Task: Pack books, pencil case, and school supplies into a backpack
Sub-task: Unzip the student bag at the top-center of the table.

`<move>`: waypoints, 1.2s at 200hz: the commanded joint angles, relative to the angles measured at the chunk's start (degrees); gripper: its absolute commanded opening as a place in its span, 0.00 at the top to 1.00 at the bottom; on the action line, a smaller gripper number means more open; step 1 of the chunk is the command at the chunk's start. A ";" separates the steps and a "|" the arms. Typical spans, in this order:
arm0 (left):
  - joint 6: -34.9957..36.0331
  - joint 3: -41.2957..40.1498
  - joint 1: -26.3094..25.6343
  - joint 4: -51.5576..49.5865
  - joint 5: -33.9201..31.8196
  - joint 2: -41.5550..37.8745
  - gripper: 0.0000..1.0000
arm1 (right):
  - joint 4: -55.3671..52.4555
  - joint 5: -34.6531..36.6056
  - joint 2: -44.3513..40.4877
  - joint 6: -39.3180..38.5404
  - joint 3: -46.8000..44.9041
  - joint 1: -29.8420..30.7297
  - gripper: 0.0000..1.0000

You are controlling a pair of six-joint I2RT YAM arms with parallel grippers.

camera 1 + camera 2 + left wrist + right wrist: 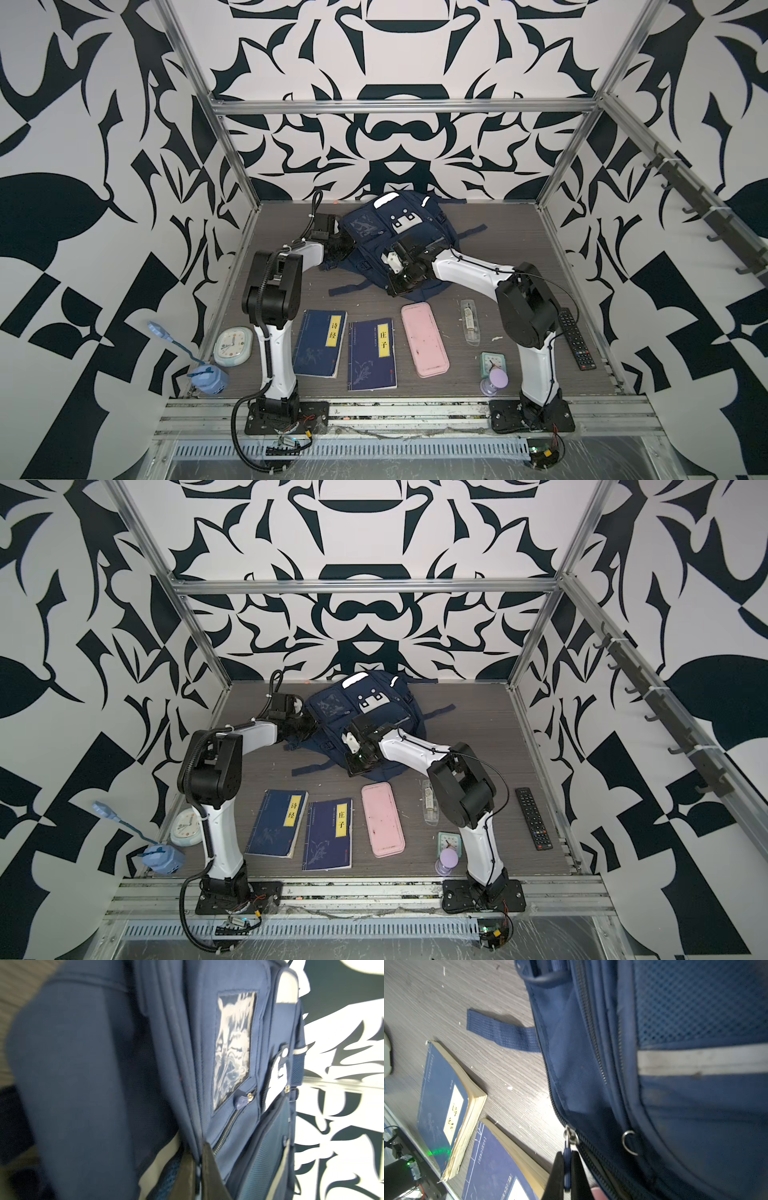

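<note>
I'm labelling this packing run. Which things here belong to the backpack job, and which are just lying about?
Belong to the job: backpack; navy book; second navy book; pink pencil case; clear supplies packet; left claw and right claw, both shut on the backpack.

Just lying about: white clock; mint-green clock; purple hourglass-shaped thing; remote control; blue gadget.

Backpack (365, 245) is navy fabric with grey-white patches and a clear window pocket. It lies front-up at the far middle of the table, straps splayed out. Left book (320, 343) and right book (372, 355) are navy, flat, yellow labels up, side by side near the front edge. Pink pencil case (424, 340) lies flat just right of them, slightly skewed. Clear supplies packet (470, 322) lies flat further right. All four are outside the backpack.
</note>
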 commanded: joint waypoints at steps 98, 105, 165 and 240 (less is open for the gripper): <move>-8.19 -2.52 1.12 8.64 3.18 -2.73 1.00 | -1.87 -0.31 9.26 3.06 17.70 5.35 1.00; -8.29 -2.48 1.12 8.64 3.18 -2.80 1.00 | -2.02 -0.34 10.20 3.51 19.15 5.35 1.00; -8.39 -3.02 1.09 8.93 2.74 -3.19 1.00 | -1.07 0.74 18.70 7.63 30.46 5.26 1.00; -7.97 -6.13 3.24 9.23 2.47 -4.76 1.00 | 11.77 0.68 20.45 16.23 30.73 1.81 1.00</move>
